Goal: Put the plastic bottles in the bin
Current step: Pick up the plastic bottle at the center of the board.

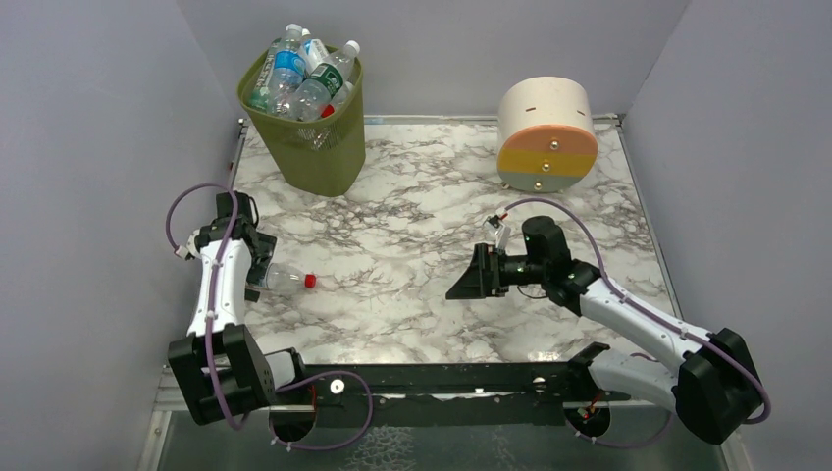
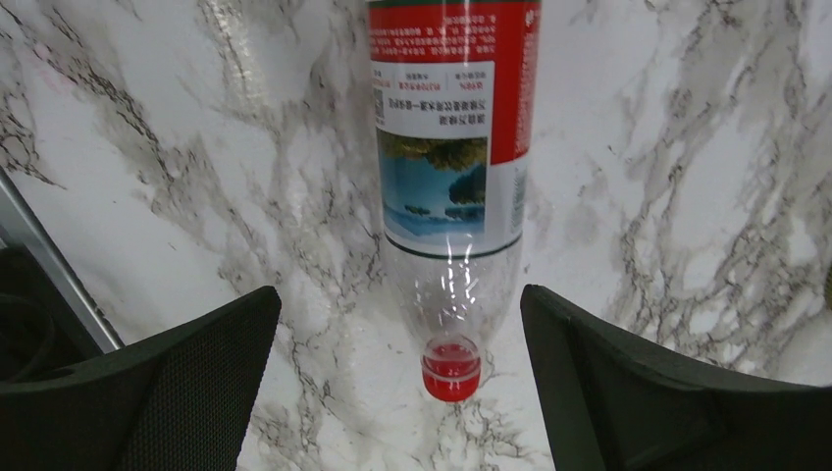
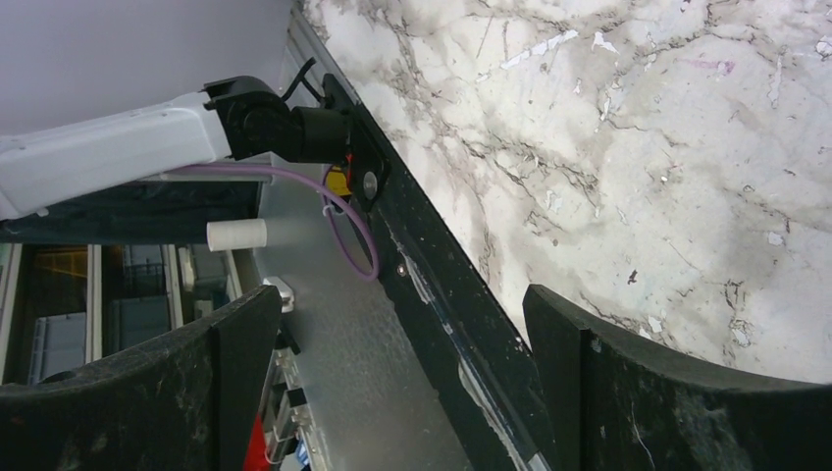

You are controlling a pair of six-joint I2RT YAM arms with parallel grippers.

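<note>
Bottle (image 2: 449, 167) lies mid-frame on the counter (image 2: 687, 147) beneath the open left tool (image 2: 397, 299); best lower astride its label (image 2: 446, 98), then close gently.

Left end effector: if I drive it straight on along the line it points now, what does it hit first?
The left end effector would most likely meet the red-capped bottle lying on the table; its neck sits between the open fingers. The gap to it is unclear.

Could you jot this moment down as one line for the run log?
left gripper: open, over red-capped bottle on table | right gripper: open, empty | bin: bottles inside
</note>
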